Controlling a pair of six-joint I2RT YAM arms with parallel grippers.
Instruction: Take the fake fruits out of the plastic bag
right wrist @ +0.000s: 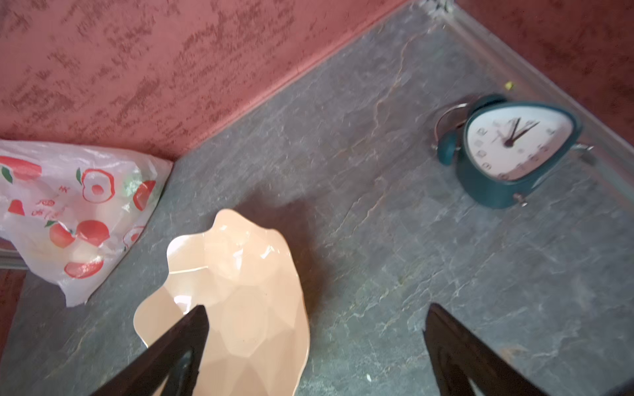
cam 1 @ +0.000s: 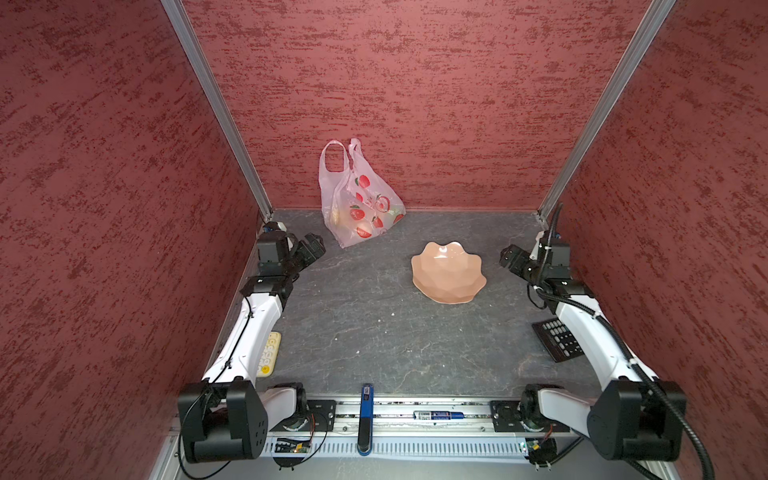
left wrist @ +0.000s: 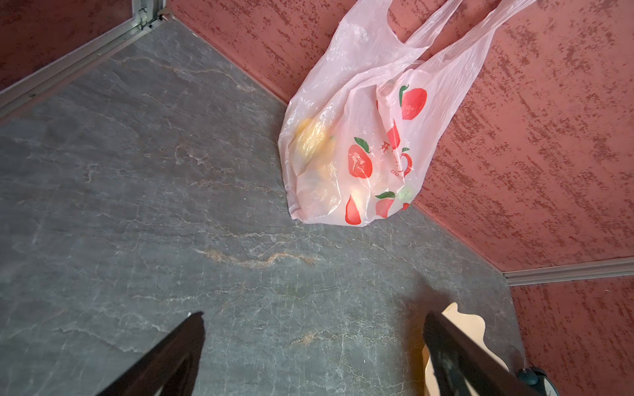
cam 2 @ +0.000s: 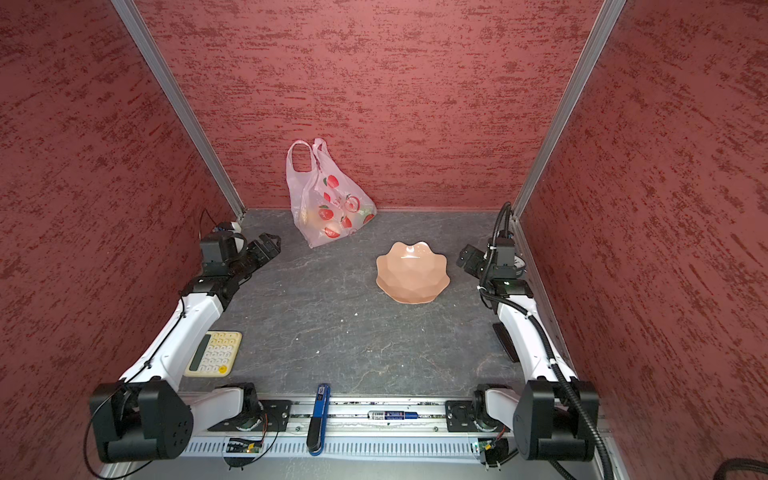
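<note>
The plastic bag (cam 1: 357,199) (cam 2: 328,203) is pale pink with red fruit prints. It stands against the back wall left of centre, its two loop handles leaning up the wall. The fake fruits are inside it and show only dimly through the film: a yellow lump (left wrist: 310,137) and a bit of green (left wrist: 406,193). My left gripper (cam 1: 309,249) (left wrist: 314,315) is open and empty, high over the table, just left of and in front of the bag. My right gripper (cam 1: 509,255) (right wrist: 317,308) is open and empty at the right side, beside the dish.
A peach scalloped dish (cam 1: 449,272) (right wrist: 240,291) sits empty right of centre. A cream calculator (cam 2: 214,353) lies under the left arm, a black one (cam 1: 559,338) under the right. A teal alarm clock (right wrist: 514,151) stands in the far right corner. Red walls close in three sides.
</note>
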